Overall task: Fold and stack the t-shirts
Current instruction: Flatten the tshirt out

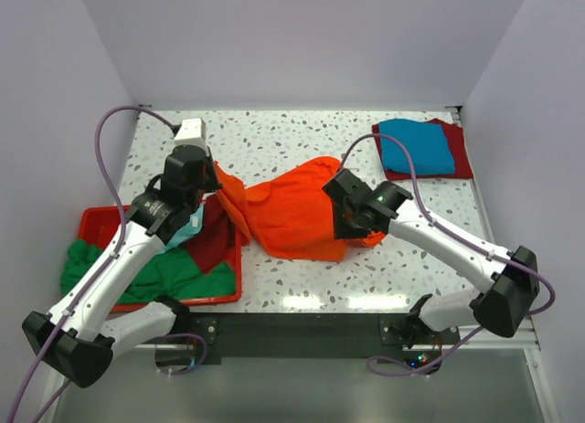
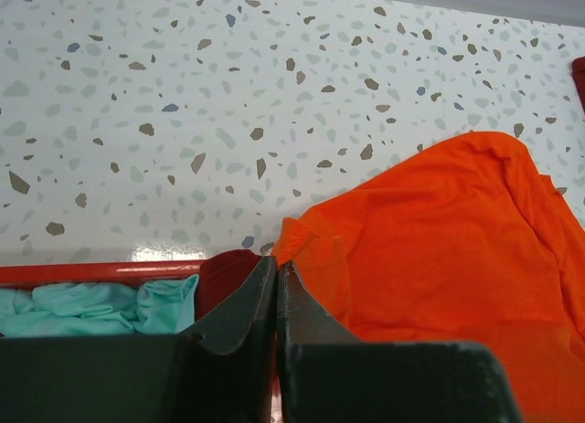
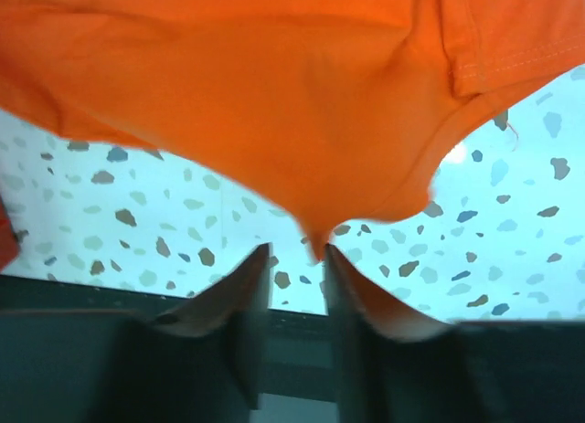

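Orange t-shirt (image 1: 292, 213) is pinched in the clenched left pincer (image 2: 277, 261), while the right pincer (image 3: 297, 251) straddles its edge, grip unclear.

Six t-shirts in all. One orange t-shirt (image 1: 292, 213) lies mid-table and one blue t-shirt (image 1: 416, 147) at the far right. Two are dark red (the far dark red t-shirt (image 1: 463, 149) under the blue one, the near dark red t-shirt (image 1: 215, 242) at the left). There is one green t-shirt (image 1: 164, 269) and one light teal t-shirt (image 2: 82, 309).

One red bin (image 1: 96, 217) sits near left, and three of the shirts lie in or over it. There is one speckled table (image 1: 302, 135).

Two arms: left arm (image 1: 110, 268) and right arm (image 1: 448, 245). Two grippers: left gripper (image 2: 276, 263) and right gripper (image 3: 297, 249). Two purple cables, one per arm: left cable (image 1: 102, 140) and right cable (image 1: 407, 167).
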